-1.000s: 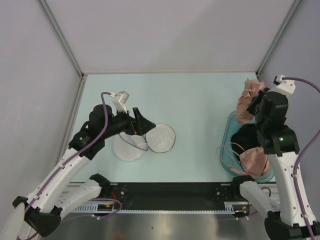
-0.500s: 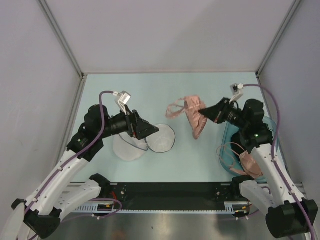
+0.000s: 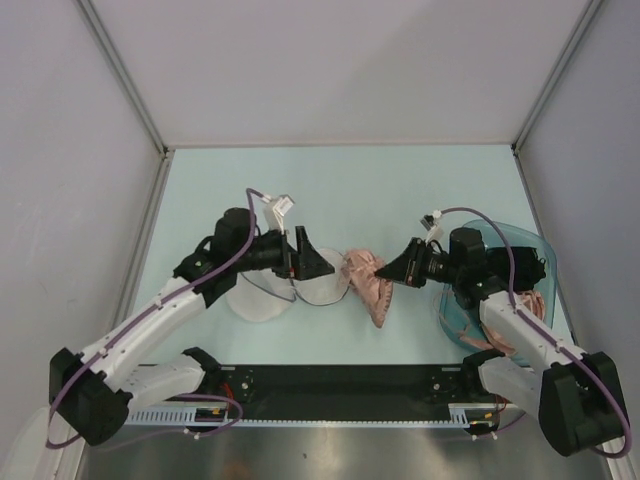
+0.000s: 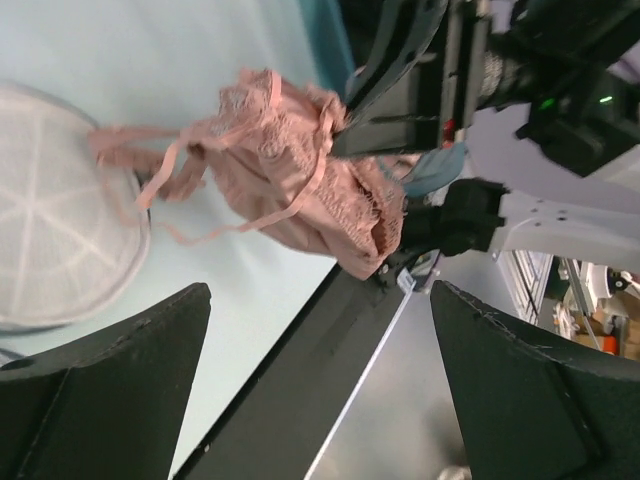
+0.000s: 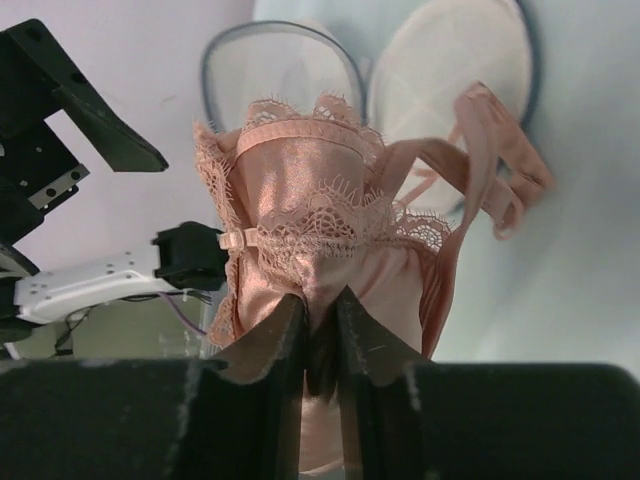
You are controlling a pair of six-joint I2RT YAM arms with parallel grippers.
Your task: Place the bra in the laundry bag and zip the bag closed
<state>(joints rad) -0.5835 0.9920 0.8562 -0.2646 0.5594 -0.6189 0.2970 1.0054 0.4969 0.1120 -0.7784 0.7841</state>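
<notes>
Right gripper [image 5: 320,300]: clamped on a bunched fold of the bra [image 5: 300,230], fingers almost together with satin pinched between them. Left gripper [image 4: 320,300]: spread wide, holding nothing, poised just beside the garment.

Position: the bra hangs from my right fingers over the table [image 3: 400,190], between the laundry bag [image 3: 255,300] and the teal basin [image 3: 530,250]. The bag lies unzipped, its two mesh halves side by side near my left gripper. One of the straps [image 5: 500,150] trails out toward the nearer half. I cannot tell whether the lowest fabric touches the table.

Handling, as I judge it:
- Light. It hangs from a single pinch without strain.
- Limp apart from the padded cups, which likely spring back when pressed into the dome.
- The satin looks slick, so a thin fold may creep out of a loose pinch.
- The lace trim is delicate and probably snags on mesh or zip teeth.
- The straps swing free and are the likeliest thing to foul the zip.

Where to hold: the gathered middle, several layers thick. Avoid a lone strap or the lace edge.
</notes>
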